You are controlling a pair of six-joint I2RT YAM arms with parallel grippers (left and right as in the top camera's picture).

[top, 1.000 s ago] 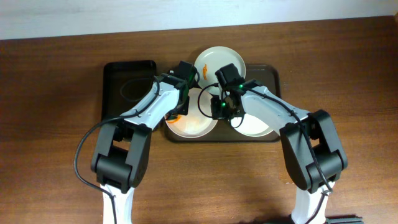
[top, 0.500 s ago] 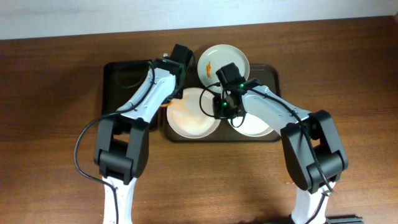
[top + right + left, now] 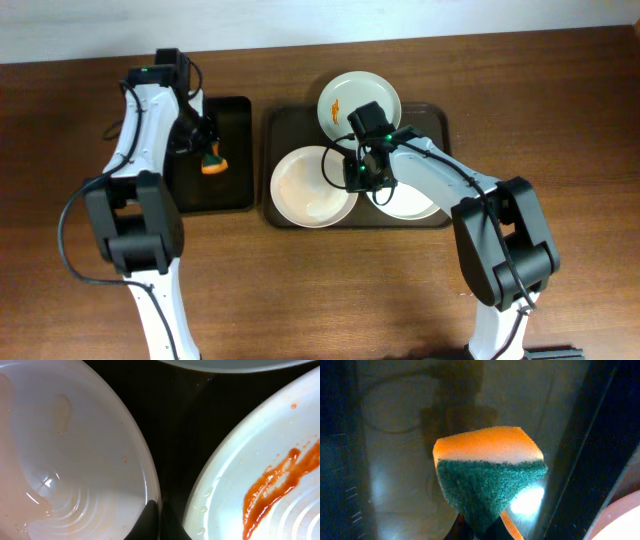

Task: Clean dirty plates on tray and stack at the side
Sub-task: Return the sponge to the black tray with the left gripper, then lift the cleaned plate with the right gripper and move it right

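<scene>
Left gripper (image 3: 204, 150) swinging off brown tray (image 3: 432, 118) over to black tray (image 3: 235, 192), still pinching sponge (image 3: 487, 472). Front-left plate (image 3: 305, 195) sitting on brown tray looking wiped, stacking probably next. Right gripper (image 3: 355, 178) staying at its rim, can't tell grip.

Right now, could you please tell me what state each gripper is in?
Left gripper: closed on the orange-and-green sponge.
Right gripper: closed on the rim of the front-left plate.
</scene>
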